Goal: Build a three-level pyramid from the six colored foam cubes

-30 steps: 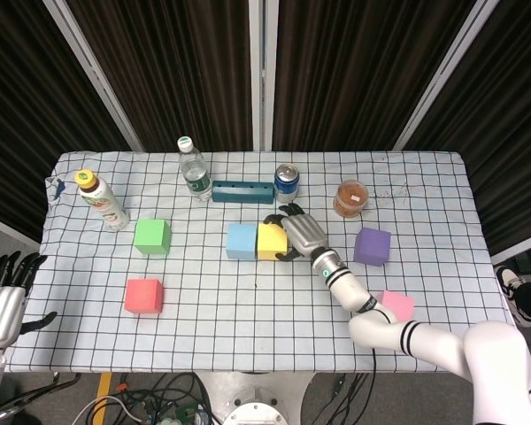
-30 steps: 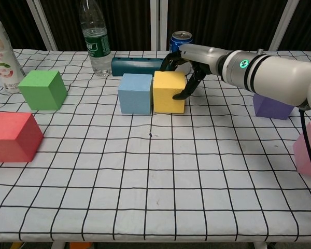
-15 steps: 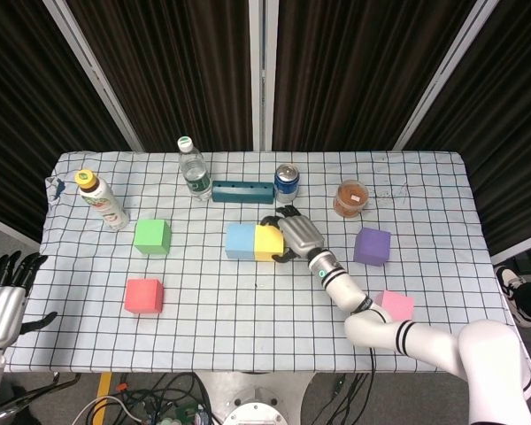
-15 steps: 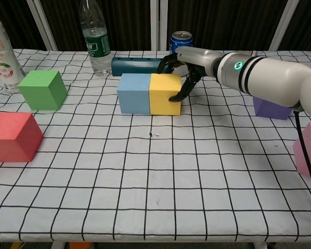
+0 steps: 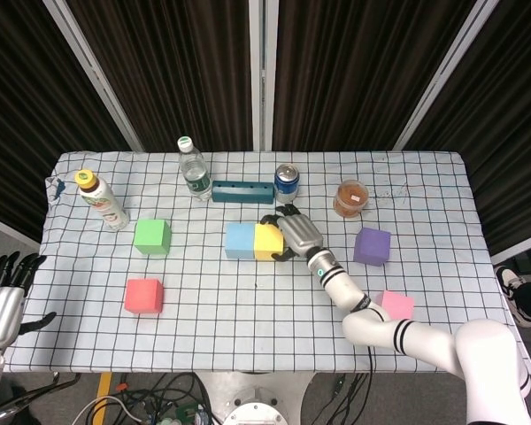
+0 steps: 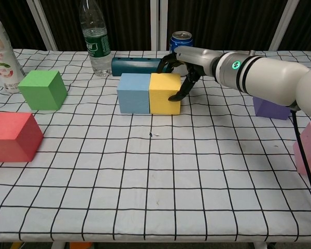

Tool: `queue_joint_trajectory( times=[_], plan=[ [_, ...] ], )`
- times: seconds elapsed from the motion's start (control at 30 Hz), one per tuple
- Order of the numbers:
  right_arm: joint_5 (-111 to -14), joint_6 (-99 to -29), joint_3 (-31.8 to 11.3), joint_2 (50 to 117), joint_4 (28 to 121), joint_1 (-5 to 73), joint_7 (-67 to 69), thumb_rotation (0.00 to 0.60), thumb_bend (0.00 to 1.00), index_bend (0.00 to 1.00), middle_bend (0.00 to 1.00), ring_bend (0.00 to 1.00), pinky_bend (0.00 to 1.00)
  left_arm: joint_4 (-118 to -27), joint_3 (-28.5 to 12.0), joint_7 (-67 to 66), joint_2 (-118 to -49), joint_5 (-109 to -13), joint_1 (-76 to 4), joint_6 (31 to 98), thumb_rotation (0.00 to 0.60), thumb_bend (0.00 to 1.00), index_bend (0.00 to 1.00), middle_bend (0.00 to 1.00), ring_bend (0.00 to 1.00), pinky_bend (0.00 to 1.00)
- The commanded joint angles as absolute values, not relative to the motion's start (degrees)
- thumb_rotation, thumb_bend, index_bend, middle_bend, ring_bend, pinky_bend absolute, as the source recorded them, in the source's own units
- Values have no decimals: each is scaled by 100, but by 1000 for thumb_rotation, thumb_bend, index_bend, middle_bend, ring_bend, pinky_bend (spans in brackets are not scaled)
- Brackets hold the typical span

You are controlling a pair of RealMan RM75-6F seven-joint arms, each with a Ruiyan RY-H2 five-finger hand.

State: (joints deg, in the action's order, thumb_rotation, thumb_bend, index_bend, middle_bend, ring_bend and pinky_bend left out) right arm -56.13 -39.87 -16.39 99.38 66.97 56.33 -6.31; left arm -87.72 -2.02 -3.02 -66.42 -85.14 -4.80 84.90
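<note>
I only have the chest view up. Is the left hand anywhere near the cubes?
Observer: No. The head view shows the left hand off the table's left edge, fingers spread, holding nothing.
Operator: Is the pink cube whole? It's cut off on my screen.
Observer: Yes, the pink cube sits whole near the table's front right, beside the right forearm.
Operator: Anything behind the right arm?
Observer: A clear cup with a red lid stands in the back row, right of the blue can and behind the purple cube.
</note>
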Motion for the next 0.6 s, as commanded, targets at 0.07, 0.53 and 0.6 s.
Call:
queue_joint_trajectory(
  times=[0.07, 0.53, 0.6],
  plan=[
    [-5606, -3978, -1644, 9925, 6704, 5642, -628, 600, 176, 268, 372, 88, 14, -8778, -204, -310, -6643, -8520, -480, 8498, 600, 0, 129, 96, 0, 0],
    [-5573, -3978, -1667, 9992, 6650, 5713, -650, 600, 176, 261, 371, 88, 13, -8808, -207, -338, -6624, -8515, -478, 8498, 600, 0, 129, 96, 0, 0],
    [-5559, -3972, -1663, 9999, 6653, 5718, -657, 600, 176, 261, 371, 88, 13, -8806, -207, -338, -6626, -8518, -477, 8502, 600, 0, 129, 96, 0, 0]
  ],
)
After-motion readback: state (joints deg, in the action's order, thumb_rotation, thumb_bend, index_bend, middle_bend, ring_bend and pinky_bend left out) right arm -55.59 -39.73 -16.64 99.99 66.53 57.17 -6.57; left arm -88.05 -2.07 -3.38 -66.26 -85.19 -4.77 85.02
